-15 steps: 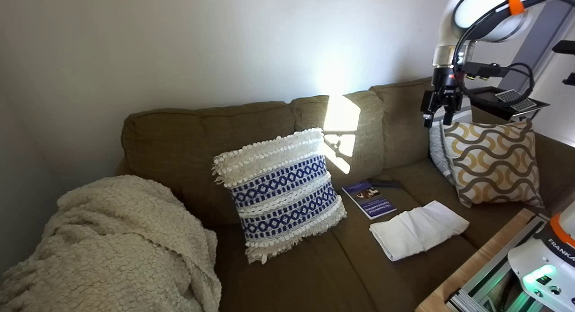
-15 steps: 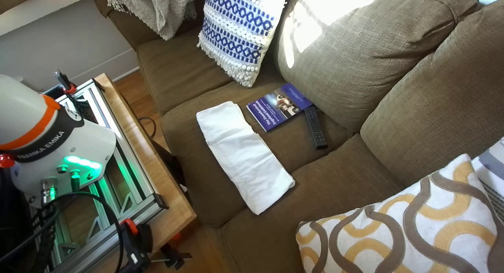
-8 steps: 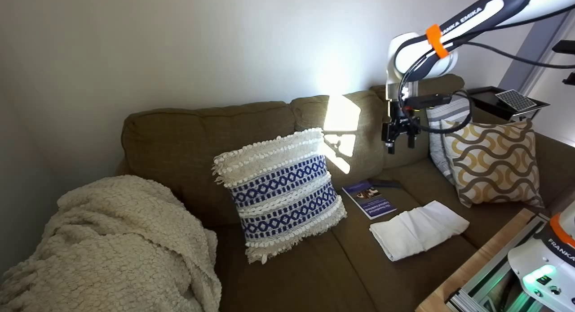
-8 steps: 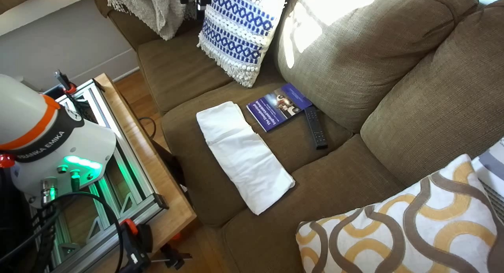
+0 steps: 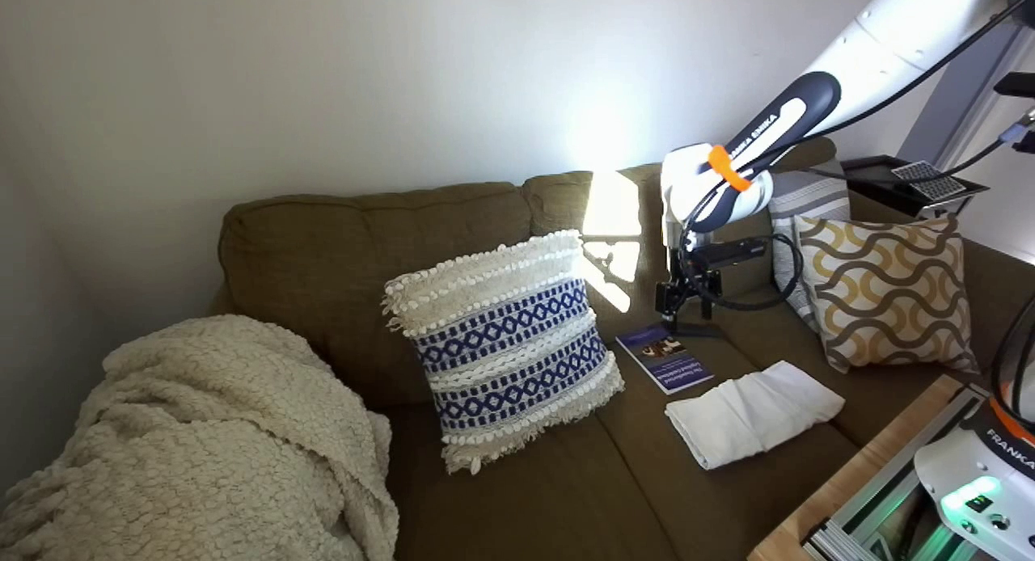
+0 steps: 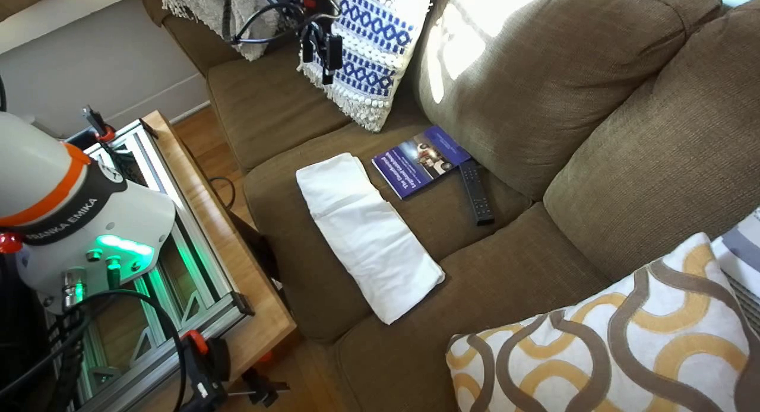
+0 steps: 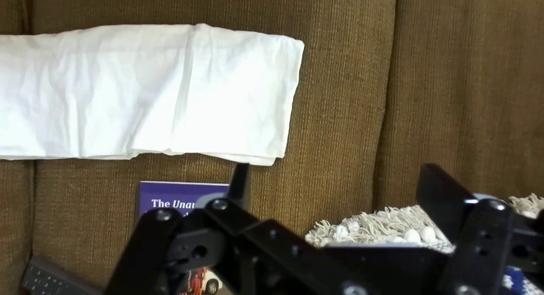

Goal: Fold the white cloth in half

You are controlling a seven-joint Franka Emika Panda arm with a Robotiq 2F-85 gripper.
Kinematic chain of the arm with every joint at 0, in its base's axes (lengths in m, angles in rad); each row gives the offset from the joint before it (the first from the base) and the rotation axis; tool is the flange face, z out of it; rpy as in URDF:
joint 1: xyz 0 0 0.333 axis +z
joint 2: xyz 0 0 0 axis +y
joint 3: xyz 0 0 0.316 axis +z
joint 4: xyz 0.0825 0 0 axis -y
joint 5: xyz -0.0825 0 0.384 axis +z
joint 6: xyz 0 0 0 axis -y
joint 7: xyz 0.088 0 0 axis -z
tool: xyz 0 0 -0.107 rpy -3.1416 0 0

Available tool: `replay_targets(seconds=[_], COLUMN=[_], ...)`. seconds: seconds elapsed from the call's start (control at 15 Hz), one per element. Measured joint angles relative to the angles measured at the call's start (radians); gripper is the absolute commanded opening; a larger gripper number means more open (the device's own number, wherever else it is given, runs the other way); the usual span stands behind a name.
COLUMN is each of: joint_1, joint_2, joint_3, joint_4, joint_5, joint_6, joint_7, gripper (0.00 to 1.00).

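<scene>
In an exterior view, one white cloth (image 5: 756, 415) lies as a flattened strip on the surface (image 5: 542, 504), a brown sofa seat. The one end effector (image 5: 689, 317) hangs higher than the cloth and apart from it, its two fingertips pointing down. One book (image 5: 665, 359) lies just beside the cloth. There are three pillows: a blue-and-white fringed pillow (image 5: 509, 359), a yellow-and-grey patterned pillow (image 5: 889, 294) and a striped pillow (image 5: 818, 200) partly behind the patterned one. One cream blanket (image 5: 202, 440) is bunched at the left. In an exterior view, one remote (image 6: 477, 192) lies by the book's corner, and the end effector shows in front of the fringed pillow, well apart from the cloth. In the wrist view, the end effector's two fingers (image 7: 440, 197) are spread wide, with brown seat and pillow fringe showing in the gap. The cloth lies past the fingertips toward the upper left, the outline of one fingertip just overlapping its lower edge near a corner. That finger partly hides the book; the remote is cut off at the lower left.
</scene>
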Motion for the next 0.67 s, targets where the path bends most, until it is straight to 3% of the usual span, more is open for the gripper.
replay_targets(seconds=[0.67], joint_1=[0.018], joint_2=[0.094], joint_3=[-0.011], joint_4=[0.049], joint_5=[-0.017], joint_6=[0.013], joint_7=[0.007], gripper=[1.0])
